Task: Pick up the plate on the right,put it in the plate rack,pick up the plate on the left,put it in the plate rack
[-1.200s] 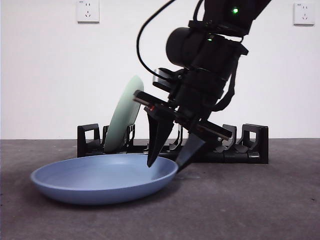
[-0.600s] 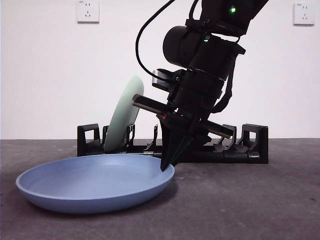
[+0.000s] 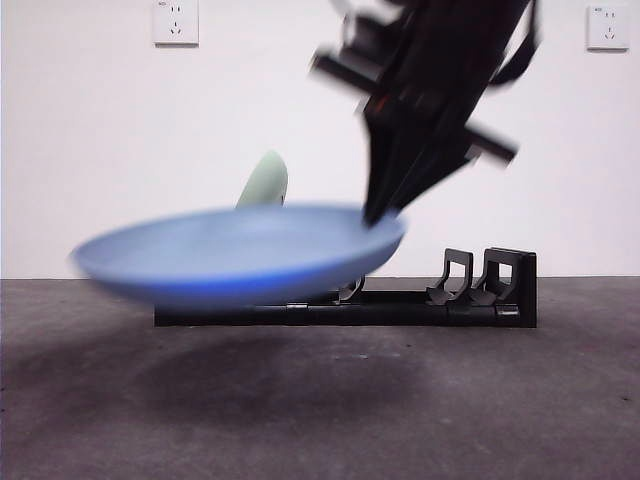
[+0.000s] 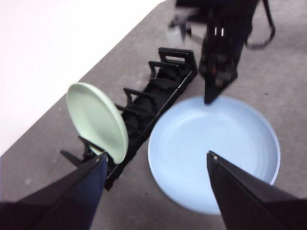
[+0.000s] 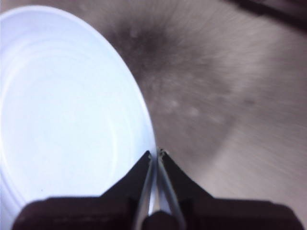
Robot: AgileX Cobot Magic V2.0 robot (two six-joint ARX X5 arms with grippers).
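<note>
A light blue plate [image 3: 240,250] hangs in the air in front of the black plate rack [image 3: 480,300], blurred by motion. My right gripper [image 3: 378,215] is shut on its right rim, and its wrist view shows the jaws [image 5: 157,155] pinching the edge of the blue plate [image 5: 62,110]. A pale green plate [image 3: 265,185] stands upright in the rack's left end. My left gripper [image 4: 156,155] is open and high above, looking down on the blue plate [image 4: 216,148], the green plate [image 4: 96,120], the rack [image 4: 163,81] and the right gripper [image 4: 211,98].
The rack's right-hand prongs [image 3: 458,270] hold nothing. A white wall with two sockets [image 3: 176,22] [image 3: 608,27] stands behind the grey table [image 3: 520,400]. The lifted plate throws a shadow [image 3: 280,380] on the table.
The right gripper closed on the blue plate's rim and then lifted it off the table, up to about the height of the rack's top. The green plate has stayed put.
</note>
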